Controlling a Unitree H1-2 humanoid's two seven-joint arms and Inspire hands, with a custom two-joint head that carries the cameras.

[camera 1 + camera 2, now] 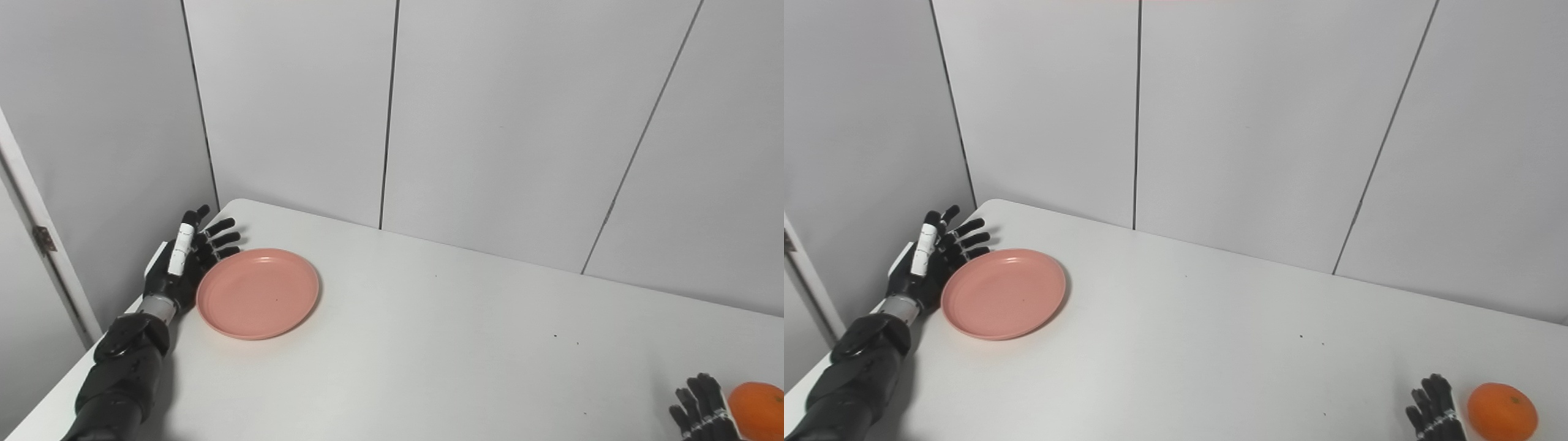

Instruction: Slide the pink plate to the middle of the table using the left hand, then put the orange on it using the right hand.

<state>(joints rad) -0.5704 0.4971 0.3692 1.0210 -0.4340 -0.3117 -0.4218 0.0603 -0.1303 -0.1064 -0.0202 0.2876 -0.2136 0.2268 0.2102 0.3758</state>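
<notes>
Left hand (184, 257), fingers spread and holding nothing, sits against the pink plate's (258, 293) outer rim at the table's (429, 343) left corner, placed to push it centreward; right hand (1436, 409), open, waits beside the orange (1502, 411).

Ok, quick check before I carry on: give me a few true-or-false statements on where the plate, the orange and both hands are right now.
1. The plate sits near the table's left far corner. True.
2. The orange is on the plate. False: it lies on the table at the near right, and the plate is empty.
3. The left hand is beside the plate's left rim with its fingers spread. True.
4. The right hand holds the orange. False: it is beside the orange, on its left, apart from it.
5. The plate is upside down. False: it lies right way up.
</notes>
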